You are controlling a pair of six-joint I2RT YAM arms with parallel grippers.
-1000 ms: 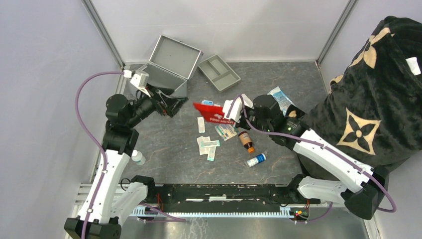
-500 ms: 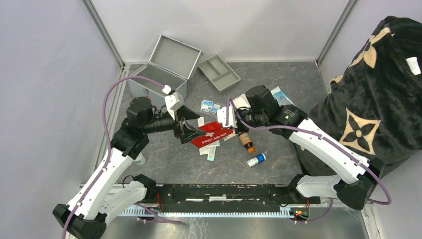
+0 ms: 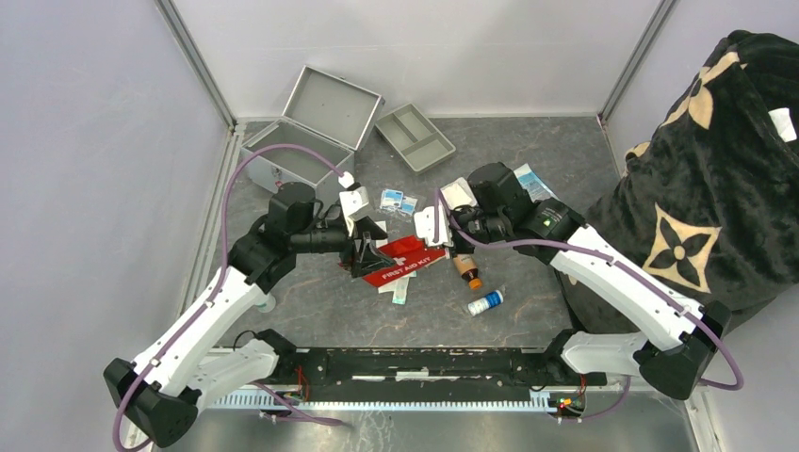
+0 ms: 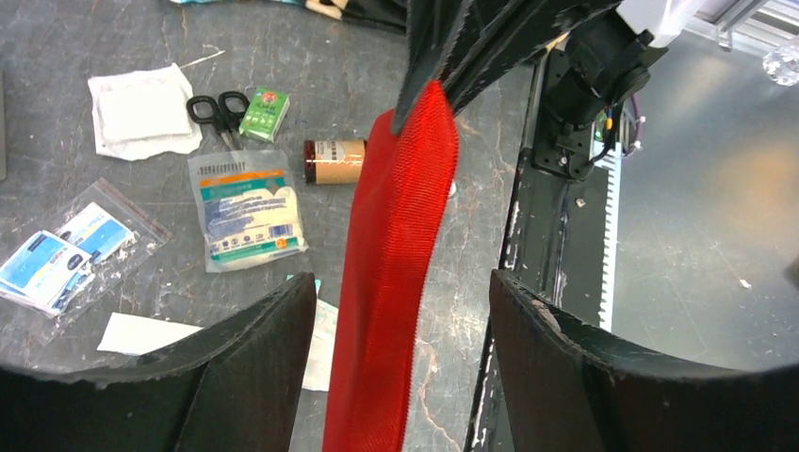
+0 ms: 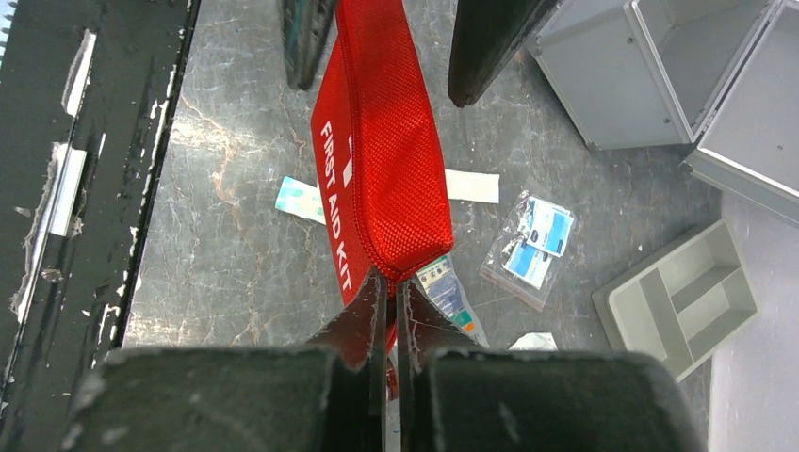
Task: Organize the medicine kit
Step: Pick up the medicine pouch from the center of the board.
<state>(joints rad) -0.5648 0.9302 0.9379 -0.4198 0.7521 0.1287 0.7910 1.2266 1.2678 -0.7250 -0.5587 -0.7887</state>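
R fingers (image 5: 353,334) tight on red pouch (image 5: 382,160)

Light: bright, even, from overhead; shadows faint. Sheen on metal ledge (image 3: 433,428), frame bottom. Left fingers (image 4: 245,377) soft-focused (wrist view, lower edge bowed).

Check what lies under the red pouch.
Flat packets poke out beneath the pouch: a white strip, a teal-edged sachet, a printed bag. Whatever lies directly under it is covered.
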